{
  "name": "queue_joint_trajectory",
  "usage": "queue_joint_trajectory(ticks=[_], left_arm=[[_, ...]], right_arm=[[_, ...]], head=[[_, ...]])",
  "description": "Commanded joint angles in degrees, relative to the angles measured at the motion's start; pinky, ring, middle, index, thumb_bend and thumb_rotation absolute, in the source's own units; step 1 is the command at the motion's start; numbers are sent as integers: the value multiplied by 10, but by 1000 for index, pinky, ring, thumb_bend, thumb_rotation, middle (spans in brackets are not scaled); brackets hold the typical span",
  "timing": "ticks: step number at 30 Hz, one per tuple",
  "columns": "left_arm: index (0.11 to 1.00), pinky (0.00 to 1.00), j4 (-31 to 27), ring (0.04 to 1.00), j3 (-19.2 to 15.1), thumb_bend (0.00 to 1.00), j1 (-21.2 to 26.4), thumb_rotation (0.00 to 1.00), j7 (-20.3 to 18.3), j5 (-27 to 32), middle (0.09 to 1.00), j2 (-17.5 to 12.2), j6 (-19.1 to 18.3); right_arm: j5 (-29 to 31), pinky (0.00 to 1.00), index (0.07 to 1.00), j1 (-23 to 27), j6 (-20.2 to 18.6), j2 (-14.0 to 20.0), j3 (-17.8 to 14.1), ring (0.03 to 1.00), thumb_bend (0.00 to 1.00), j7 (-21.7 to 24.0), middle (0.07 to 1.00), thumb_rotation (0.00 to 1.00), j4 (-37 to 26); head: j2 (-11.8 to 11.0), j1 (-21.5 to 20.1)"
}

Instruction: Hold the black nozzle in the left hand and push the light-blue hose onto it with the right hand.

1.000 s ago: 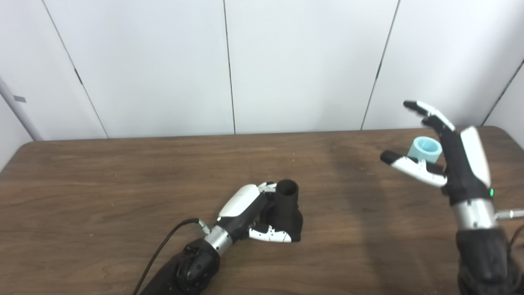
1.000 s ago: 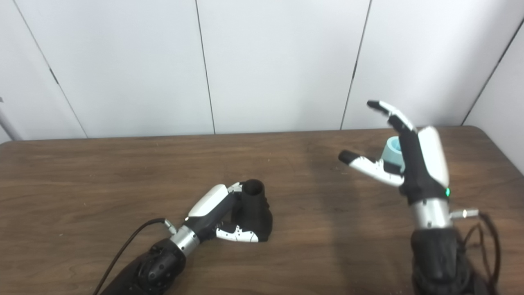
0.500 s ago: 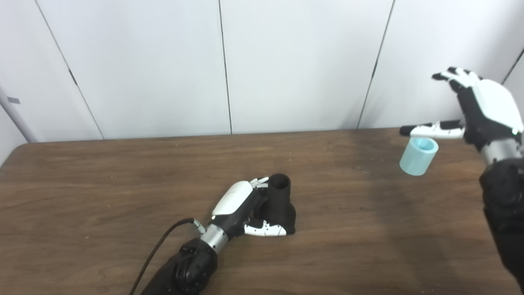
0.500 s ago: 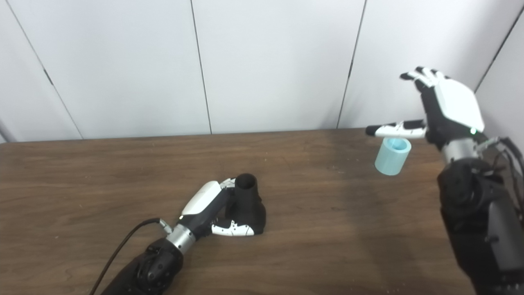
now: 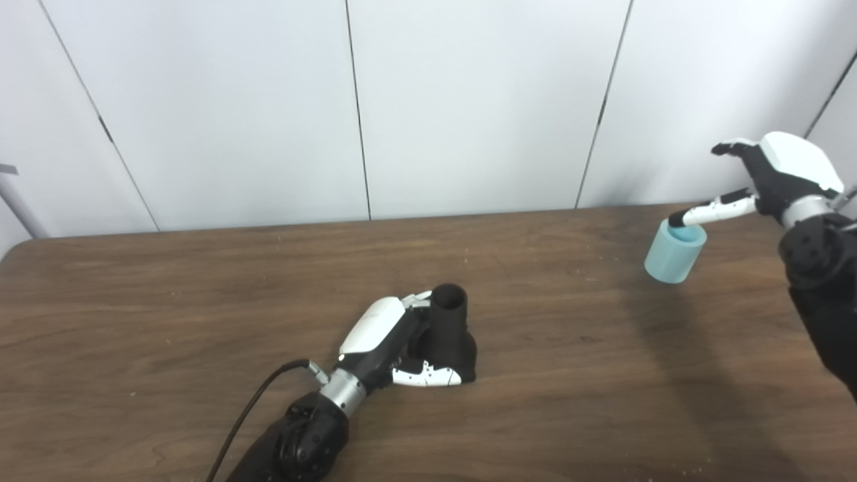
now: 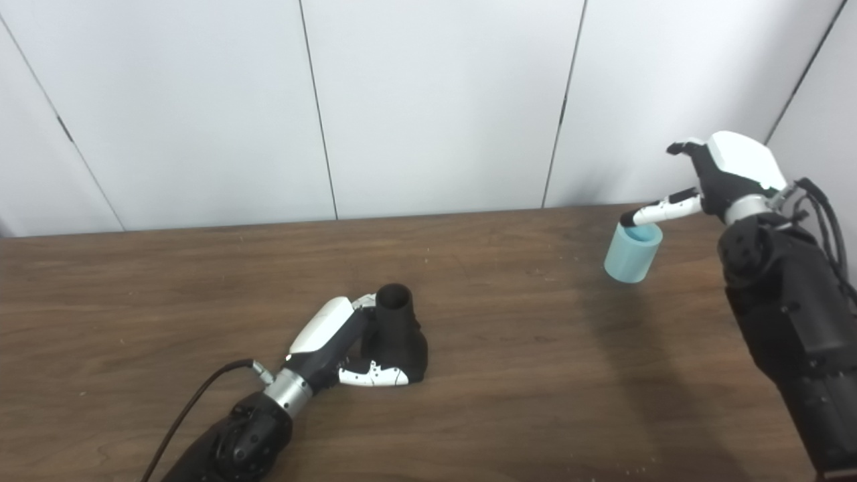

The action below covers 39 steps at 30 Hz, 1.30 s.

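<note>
Fingers of the left hand (image 5: pixel 385 335) wrapped round the matte black plastic nozzle (image 5: pixel 449 329), thumb along its flared base, round mouth upward, resting on the brown wooden table (image 5: pixel 167 301). Fingers of the right hand (image 5: pixel 780 171) spread apart, clamped on nothing; thumb tip just over the open rim of the short light-blue cylindrical hose piece (image 5: pixel 674 250), upright on the table below the fingers, far right of the nozzle. Best now: lower fingers round the sleeve wall, close squarely about mid-height without tipping it. Then carry across, align bore with nozzle mouth, press straight down.
</note>
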State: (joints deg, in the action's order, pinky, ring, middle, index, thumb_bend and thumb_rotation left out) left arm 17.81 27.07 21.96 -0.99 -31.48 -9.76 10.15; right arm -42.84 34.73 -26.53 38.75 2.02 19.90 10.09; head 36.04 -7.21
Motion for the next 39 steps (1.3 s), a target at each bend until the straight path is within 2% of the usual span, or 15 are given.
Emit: queue_joint_trajectory(ticks=[1,4,8,12,16,20,26,29,34,39], left_arm=[[449,924,50,909,16,480,-78,469,-8,-11,743,-9,-2],[449,927,50,916,16,481,-78,473,-5,-14,742,-8,-5],[474,927,46,913,16,481,-79,475,-2,-19,743,-4,-11],[499,927,43,910,16,480,-80,476,-2,-22,744,-4,-17],[480,928,42,910,16,480,-81,475,-3,-23,743,-4,-19],[483,928,40,909,17,479,-83,474,-3,-25,743,-4,-19],[505,925,36,893,18,476,-86,472,-4,-24,742,-4,-17],[496,925,38,886,18,477,-85,472,-4,-23,742,-5,-14],[503,919,36,883,19,476,-86,472,-4,-24,739,-5,-15],[532,914,39,880,20,474,-85,469,-4,-26,738,-4,-14]], right_arm=[[-15,585,838,41,-4,21,-8,828,1000,34,884,338,-12],[-24,549,846,43,-4,21,-4,806,1000,55,896,338,-11],[-7,559,854,47,-4,12,-14,803,1000,65,903,352,-4],[25,647,862,56,-3,9,-18,828,1000,63,907,367,15],[43,747,869,63,-2,12,-8,869,1000,57,915,371,32],[47,796,883,71,-2,13,3,897,1000,53,932,374,53],[14,799,886,73,-4,11,26,913,1000,51,947,361,65],[-13,788,887,75,0,17,61,917,1000,38,949,359,79],[-53,936,892,88,15,25,113,932,1000,9,953,383,119],[-41,945,890,92,11,19,119,925,1000,8,953,383,124]], head=[[1,0],[1,2],[2,4],[3,4],[3,5],[4,7],[6,8],[7,10],[10,12],[11,17]])
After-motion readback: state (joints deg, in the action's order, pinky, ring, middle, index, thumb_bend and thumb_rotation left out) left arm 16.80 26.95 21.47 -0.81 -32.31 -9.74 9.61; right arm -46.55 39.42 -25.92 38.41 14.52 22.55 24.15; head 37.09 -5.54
